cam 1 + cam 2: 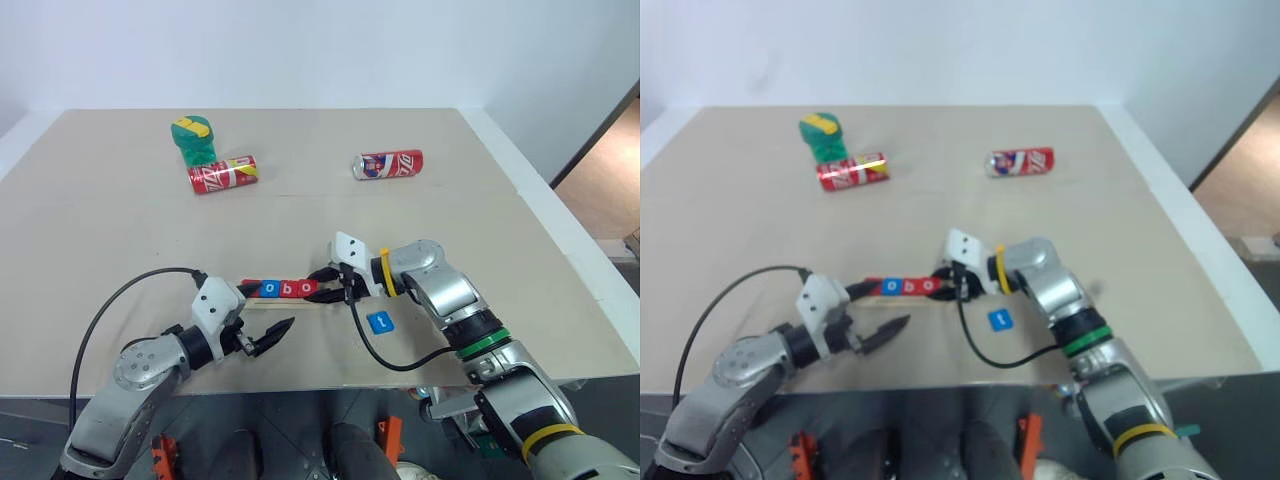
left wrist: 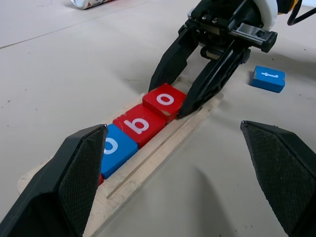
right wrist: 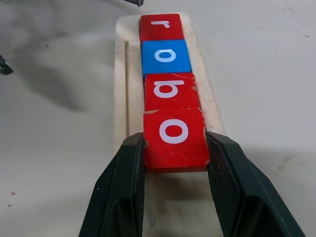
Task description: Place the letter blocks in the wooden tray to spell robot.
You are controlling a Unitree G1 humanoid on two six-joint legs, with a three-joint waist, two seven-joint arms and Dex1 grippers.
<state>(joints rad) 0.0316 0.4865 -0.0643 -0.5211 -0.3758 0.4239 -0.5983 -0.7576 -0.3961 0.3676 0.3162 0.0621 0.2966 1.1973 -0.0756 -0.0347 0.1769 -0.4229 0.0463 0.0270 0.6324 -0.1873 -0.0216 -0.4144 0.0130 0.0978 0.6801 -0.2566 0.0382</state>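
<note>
On the desk (image 1: 120, 200), the wooden tray (image 3: 121, 74) holds four letter blocks in a row: red r (image 3: 161, 25), blue o (image 3: 165, 56), red b (image 3: 171, 91) and a second red o (image 3: 174, 138). The right end effector (image 3: 175, 148) has its two fingers clamped on the sides of this last red o, at the tray's right end. The blue t block (image 1: 381, 322) lies on the desk just beside that end, and the left end effector (image 1: 268, 338) hovers near the tray's left end with its fingers spread wide, holding nothing.
</note>
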